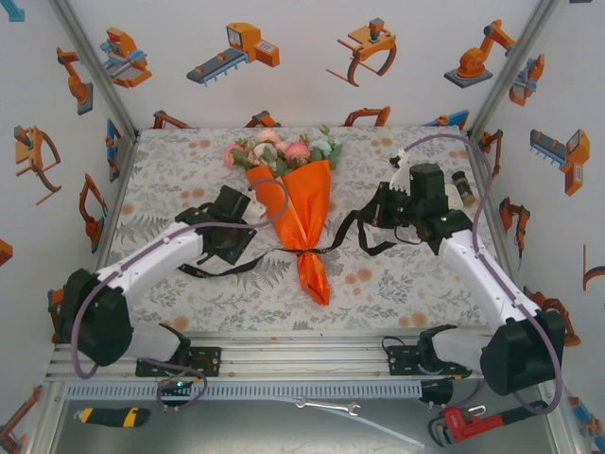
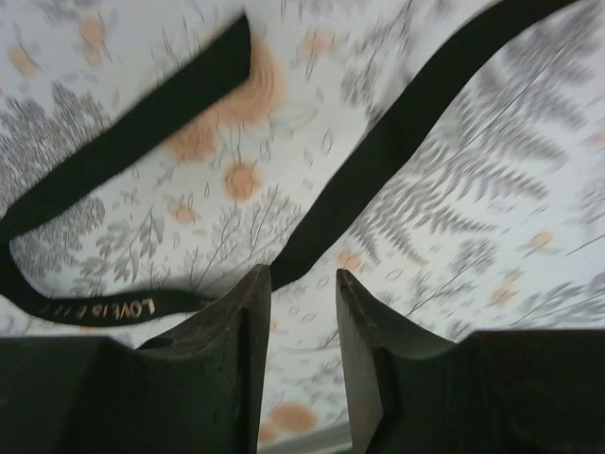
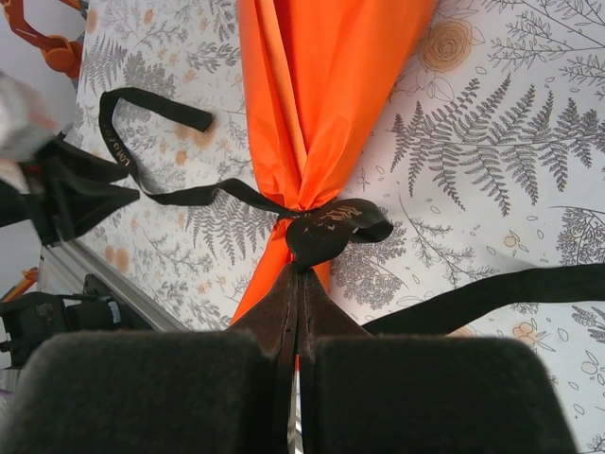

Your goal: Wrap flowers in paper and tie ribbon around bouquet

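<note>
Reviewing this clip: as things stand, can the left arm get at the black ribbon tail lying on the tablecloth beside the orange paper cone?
Probably yes. The left gripper hangs open just above the flat black ribbon, which runs across the printed tablecloth right up to its fingertips, and nothing lies over it.

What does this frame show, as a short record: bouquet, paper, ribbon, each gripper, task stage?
bouquet: lying on the cloth, flowers at the far end
paper: orange, wrapped into a cone
ribbon: black, cinched round the cone's narrow part, tails loose
left gripper: open, above a ribbon tail, holding nothing
right gripper: shut on a ribbon loop
stage: wrapped; tying apparently underway
</note>
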Robot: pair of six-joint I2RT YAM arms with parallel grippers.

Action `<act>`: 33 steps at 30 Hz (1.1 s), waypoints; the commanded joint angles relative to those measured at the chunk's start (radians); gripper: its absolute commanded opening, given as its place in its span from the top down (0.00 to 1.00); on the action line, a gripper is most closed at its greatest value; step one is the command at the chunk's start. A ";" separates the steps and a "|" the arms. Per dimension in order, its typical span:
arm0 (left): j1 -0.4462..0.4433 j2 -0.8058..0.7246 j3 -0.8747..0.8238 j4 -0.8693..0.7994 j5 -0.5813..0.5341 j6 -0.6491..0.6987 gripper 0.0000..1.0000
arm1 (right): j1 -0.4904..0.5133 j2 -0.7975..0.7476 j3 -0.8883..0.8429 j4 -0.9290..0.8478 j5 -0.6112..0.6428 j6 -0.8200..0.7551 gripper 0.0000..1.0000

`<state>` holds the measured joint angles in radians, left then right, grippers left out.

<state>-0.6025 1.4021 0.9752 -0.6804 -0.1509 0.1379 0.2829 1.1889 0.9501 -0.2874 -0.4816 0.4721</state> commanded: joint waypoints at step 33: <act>-0.052 -0.131 -0.027 0.229 0.182 0.056 1.00 | -0.004 -0.022 -0.010 0.044 -0.027 0.012 1.00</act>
<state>-0.6258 1.4662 0.9672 -0.6102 -0.1223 0.2436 0.2829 1.1957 0.9352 -0.2710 -0.4908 0.4545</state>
